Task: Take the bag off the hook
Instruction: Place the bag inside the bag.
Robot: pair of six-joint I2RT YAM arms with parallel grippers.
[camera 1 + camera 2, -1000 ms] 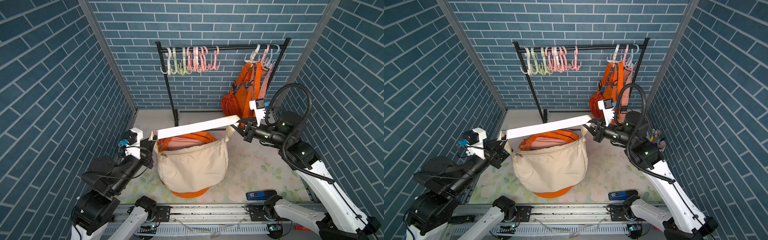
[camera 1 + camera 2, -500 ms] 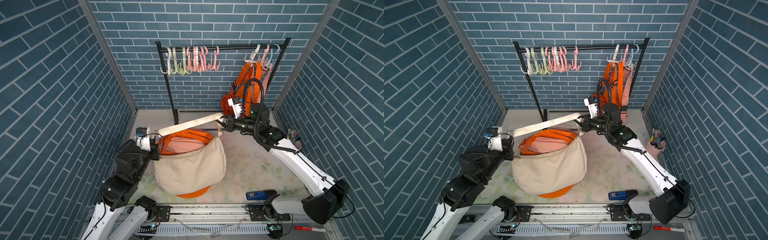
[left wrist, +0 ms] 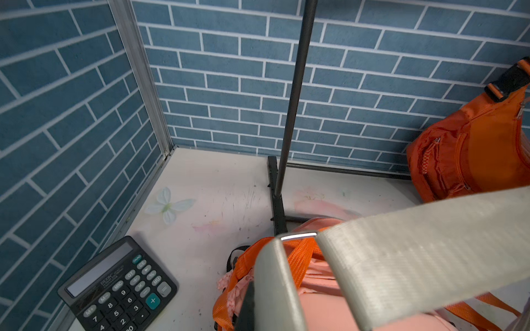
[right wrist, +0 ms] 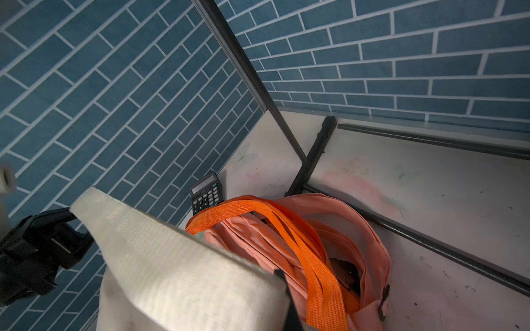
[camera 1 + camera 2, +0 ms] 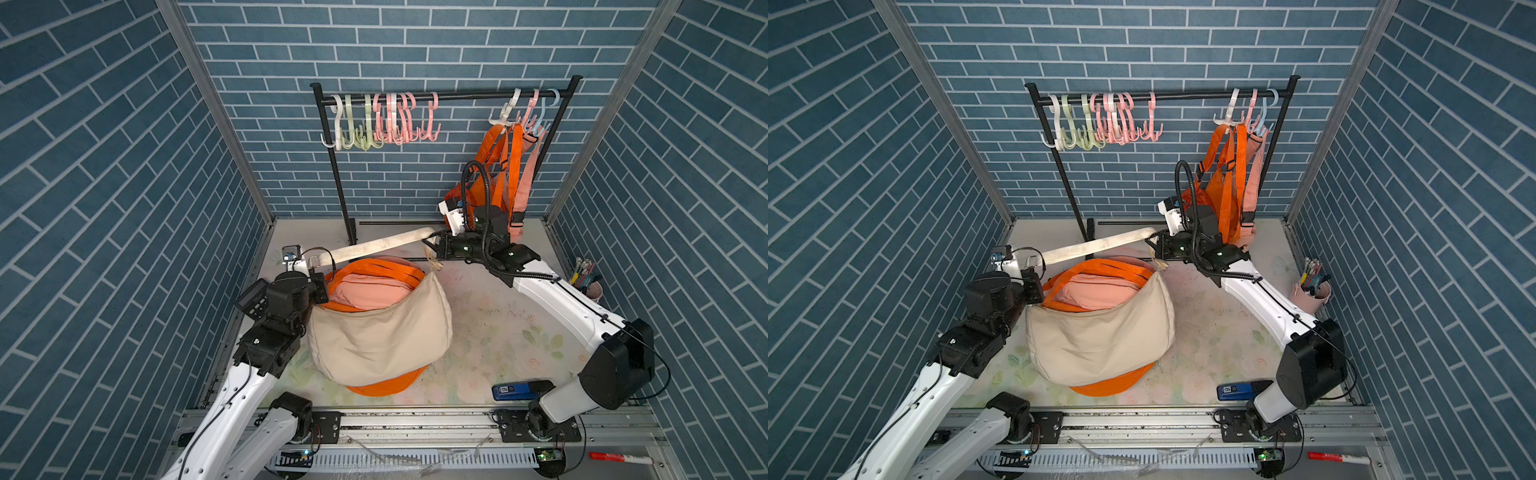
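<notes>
A beige bag hangs off its wide cream strap, free of the rack's hooks. The strap is stretched between both grippers. My left gripper is shut on the strap's buckle end. My right gripper is shut on its other end. The strap crosses the lower part of both wrist views and partly hides the fingers. The bag's body rests against a pile of orange and pink bags. Several empty hooks hang on the rail.
An orange bag and a pink bag hang from hooks at the rail's right end, just behind my right wrist. The black rack post stands behind the strap. A calculator, a blue device and a pen cup sit on the table.
Both arms have stretched forward and lower. The right gripper has moved left toward the rack, and the strap and beige bag have settled lower over the pile. Both grips are unchanged.
</notes>
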